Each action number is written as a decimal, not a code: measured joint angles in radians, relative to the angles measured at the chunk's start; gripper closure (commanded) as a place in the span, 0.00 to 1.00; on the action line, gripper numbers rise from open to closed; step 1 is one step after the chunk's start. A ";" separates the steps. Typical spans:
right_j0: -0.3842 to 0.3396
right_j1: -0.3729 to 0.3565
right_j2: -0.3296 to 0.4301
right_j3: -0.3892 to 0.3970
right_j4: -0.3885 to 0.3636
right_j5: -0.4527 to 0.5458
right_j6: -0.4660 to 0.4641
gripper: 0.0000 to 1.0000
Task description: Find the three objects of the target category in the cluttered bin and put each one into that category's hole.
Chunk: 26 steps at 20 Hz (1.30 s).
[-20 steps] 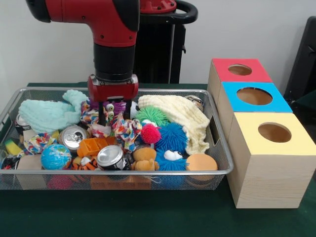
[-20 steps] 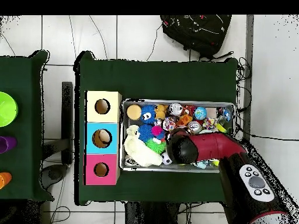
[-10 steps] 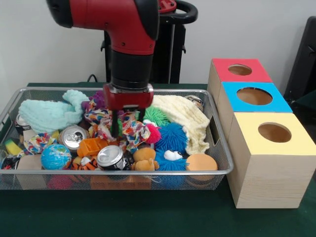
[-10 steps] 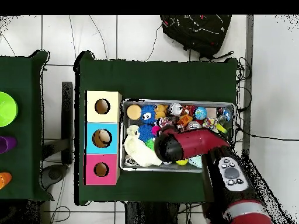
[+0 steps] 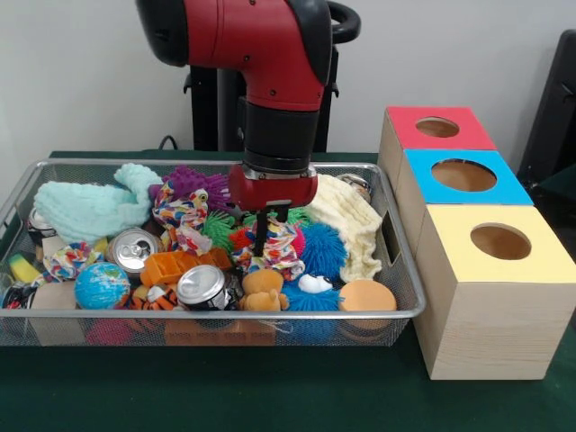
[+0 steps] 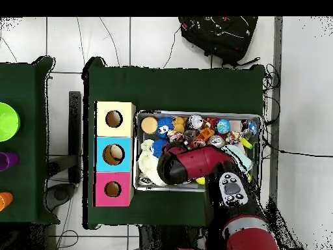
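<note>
While over the bin (image 5: 396,310), hand (image 5: 267,236) gripping rope toy (image 5: 277,250)

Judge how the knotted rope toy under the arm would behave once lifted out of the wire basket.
The rope toy looks like soft knotted fabric, so it would probably sag and dangle, not stay stiff. Its frayed ends touch the blue spiky ball and could snag or drag it. It seems light, and unlikely to roll.
</note>
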<state>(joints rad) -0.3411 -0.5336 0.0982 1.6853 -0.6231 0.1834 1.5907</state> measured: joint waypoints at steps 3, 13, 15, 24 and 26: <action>-0.001 -0.001 -0.015 0.000 0.010 0.000 0.000 1.00; -0.033 -0.067 -0.011 0.012 0.145 0.057 0.000 1.00; -0.032 -0.128 -0.009 0.017 0.216 0.153 0.000 1.00; 0.061 -0.263 -0.037 0.018 0.375 0.340 0.008 1.00; 0.092 -0.270 -0.046 0.019 0.405 0.340 0.019 1.00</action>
<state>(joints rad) -0.2493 -0.8040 0.0517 1.7038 -0.2182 0.5237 1.6096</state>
